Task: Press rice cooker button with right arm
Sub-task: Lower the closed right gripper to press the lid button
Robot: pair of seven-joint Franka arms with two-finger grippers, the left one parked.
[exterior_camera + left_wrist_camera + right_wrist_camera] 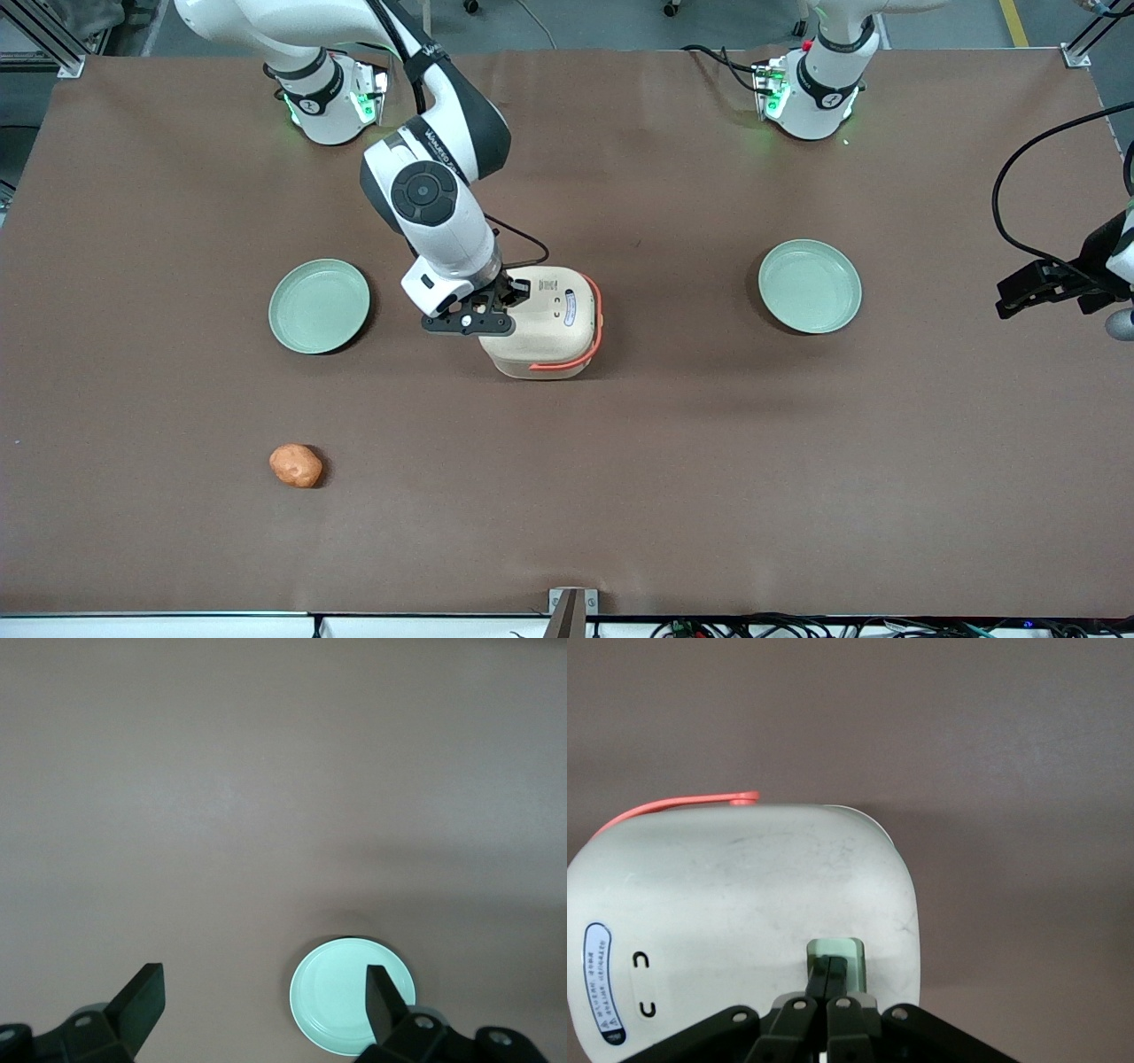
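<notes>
The rice cooker [554, 323] is cream with a coral-orange handle band and stands with its lid closed in the middle of the table. In the right wrist view its lid [744, 895] fills the lower left of the frame, with a pale green button [849, 958] near the lid's edge. My right gripper [830, 967] is shut, its fingertips pressed together and resting on the green button. In the front view the gripper [507, 292] sits on the cooker's lid on the side toward the working arm's end of the table, partly hidden by the wrist.
Two pale green plates lie on the brown table, one [319, 305] toward the working arm's end and one [810, 285] toward the parked arm's end, also in the left wrist view [341, 992]. An orange lump [296, 465] lies nearer the front camera.
</notes>
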